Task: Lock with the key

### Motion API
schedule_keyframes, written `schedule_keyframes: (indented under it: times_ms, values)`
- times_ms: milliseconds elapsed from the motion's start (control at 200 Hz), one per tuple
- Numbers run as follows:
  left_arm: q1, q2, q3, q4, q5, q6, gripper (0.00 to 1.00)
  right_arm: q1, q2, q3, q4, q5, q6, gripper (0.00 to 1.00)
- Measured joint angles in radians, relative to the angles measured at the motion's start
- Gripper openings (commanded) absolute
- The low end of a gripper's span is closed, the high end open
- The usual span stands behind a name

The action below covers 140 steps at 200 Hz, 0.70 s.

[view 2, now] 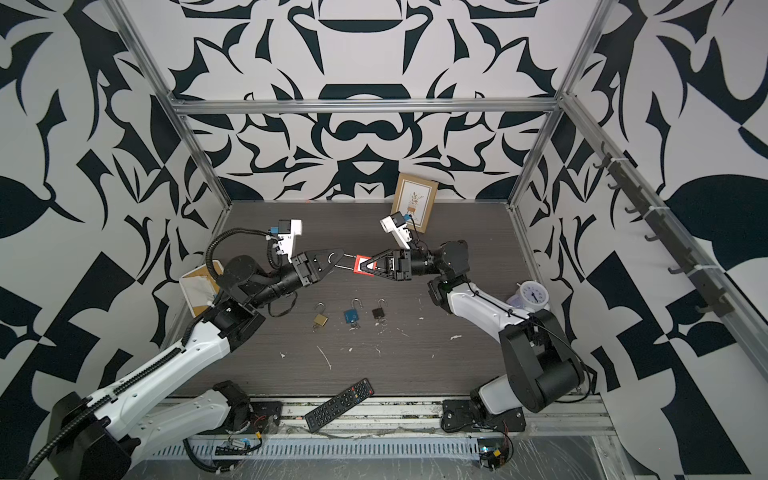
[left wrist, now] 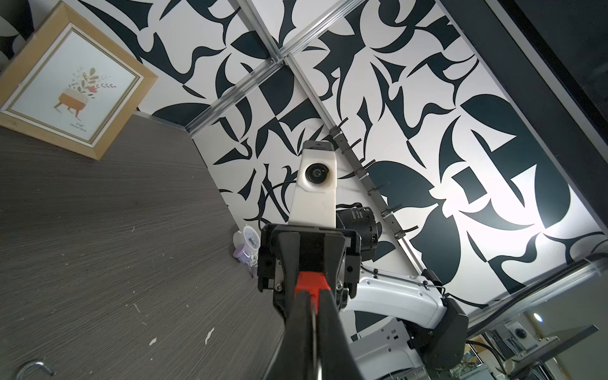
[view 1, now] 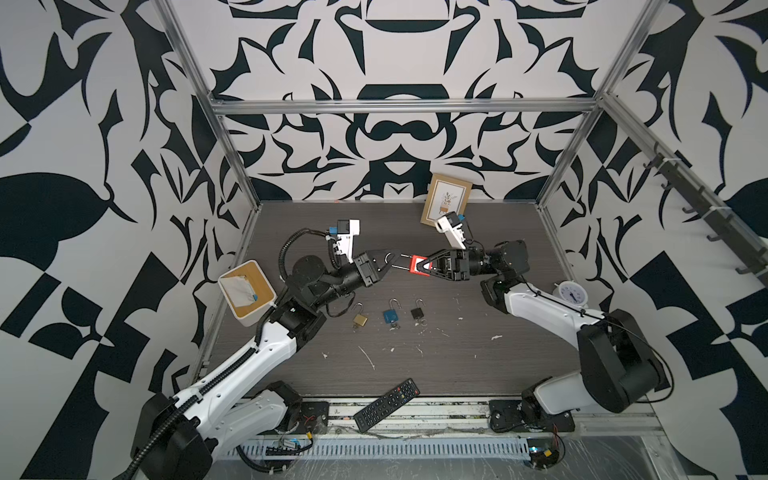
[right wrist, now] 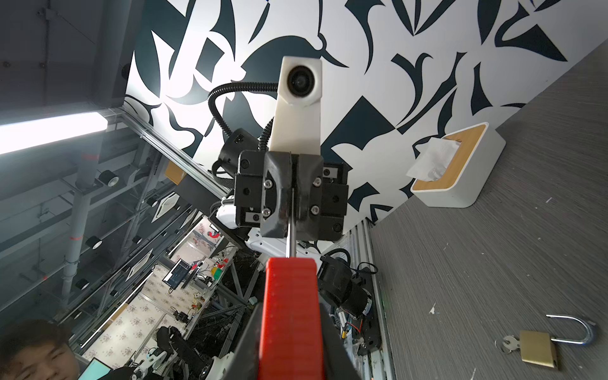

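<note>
Top view, left hand (view 1: 394, 262) level (clamping padlock (view 1: 414, 267))

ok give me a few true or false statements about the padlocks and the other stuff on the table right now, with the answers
1. The right gripper has its jaws closed on the body of the red padlock. True.
2. The left gripper holds a key. False: its jaws are shut on the red padlock's metal loop.
3. A brass padlock, a blue padlock and a black padlock lie on the table with their loops open. True.
4. The remote touches the tissue box. False: the remote lies at the front edge, and the tissue box sits far off at the left side.
5. The picture frame lies flat. False: it stands upright at the back of the table.
</note>
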Motion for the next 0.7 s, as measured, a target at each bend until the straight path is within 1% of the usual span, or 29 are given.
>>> schedule_keyframes:
  times_ms: [225, 330, 400, 560, 620, 700]
  values:
    - [-0.001, 0.027, 0.0, 0.047, -0.001, -0.004, 0.0, 0.002, 0.0, 0.0, 0.005, 0.016, 0.01, 0.0]
    - [-0.012, 0.06, -0.001, 0.085, 0.008, -0.026, 0.0, 0.02, -0.01, 0.005, -0.058, 0.043, -0.028, 0.0]
    - [-0.011, 0.082, -0.016, 0.132, 0.011, -0.055, 0.0, 0.021, -0.042, 0.005, -0.175, 0.065, -0.105, 0.0]
    - [-0.017, 0.108, -0.032, 0.216, 0.031, -0.084, 0.0, 0.027, -0.173, 0.043, -0.597, 0.115, -0.368, 0.0]
    - [-0.023, 0.106, -0.031, 0.235, 0.036, -0.08, 0.0, 0.033, -0.203, 0.066, -0.684, 0.126, -0.426, 0.0]
    - [-0.03, 0.098, -0.031, 0.243, 0.039, -0.074, 0.0, 0.038, -0.224, 0.084, -0.755, 0.133, -0.473, 0.0]
